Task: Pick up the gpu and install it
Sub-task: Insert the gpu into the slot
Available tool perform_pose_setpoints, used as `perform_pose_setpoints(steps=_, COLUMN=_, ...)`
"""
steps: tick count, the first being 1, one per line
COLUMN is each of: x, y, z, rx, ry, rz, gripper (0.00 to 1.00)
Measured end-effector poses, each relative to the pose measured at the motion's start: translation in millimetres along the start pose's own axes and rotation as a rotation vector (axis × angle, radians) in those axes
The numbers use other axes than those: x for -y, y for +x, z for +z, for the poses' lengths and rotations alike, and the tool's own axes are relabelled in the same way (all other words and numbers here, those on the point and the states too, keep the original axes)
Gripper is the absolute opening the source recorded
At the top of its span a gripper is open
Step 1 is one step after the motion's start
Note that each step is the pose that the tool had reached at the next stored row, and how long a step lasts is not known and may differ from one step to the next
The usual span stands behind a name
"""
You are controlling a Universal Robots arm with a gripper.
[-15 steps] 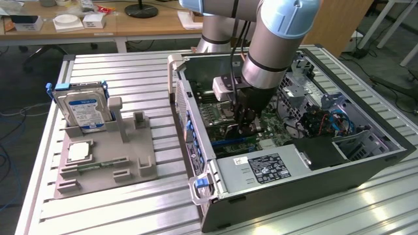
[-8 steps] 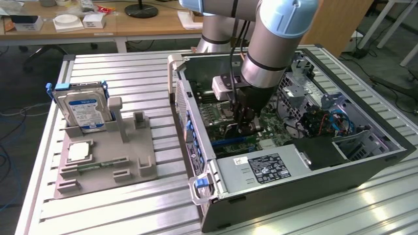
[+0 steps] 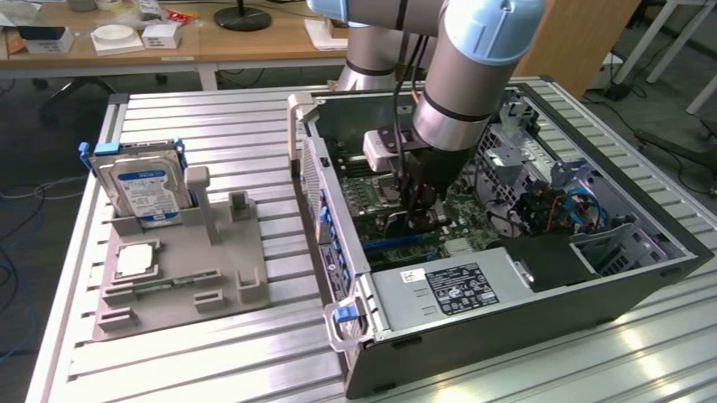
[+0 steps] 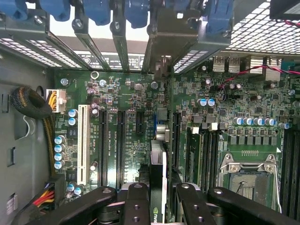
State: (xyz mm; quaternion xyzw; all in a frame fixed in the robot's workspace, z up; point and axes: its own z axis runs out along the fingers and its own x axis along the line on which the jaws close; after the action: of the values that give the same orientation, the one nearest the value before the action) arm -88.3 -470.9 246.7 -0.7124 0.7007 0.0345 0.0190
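Arm is down inside the open PC case [image 3: 505,336]. The gripper [image 3: 421,214] is over the motherboard [image 4: 126,93] and clamped on the gpu [image 4: 158,159]. In the wrist view we see the card edge-on between the two black fingers [image 4: 136,201], upright over the board, with black expansion slots on one side and the memory slots on the other. We can't tell if it is seated in a slot. White slot [image 4: 83,143] and empty CPU socket [image 4: 247,173] sit well to either side, with blue clips [image 4: 98,9] along the rear bracket row. Board silkscreen is too small to read. Outside the case, the hard drive [image 3: 140,186] with its blue-white label stands in the grey fixture [image 3: 230,269], with the memory stick [image 3: 168,282] standing on its long edge in it. The power supply [image 3: 448,287] label is black and illegible.
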Motion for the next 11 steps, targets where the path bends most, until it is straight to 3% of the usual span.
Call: perform_pose_setpoints(steps=11, x=-1.0, y=0.0, z=0.7, rx=0.0, ry=0.0, rz=0.0, gripper=0.27)
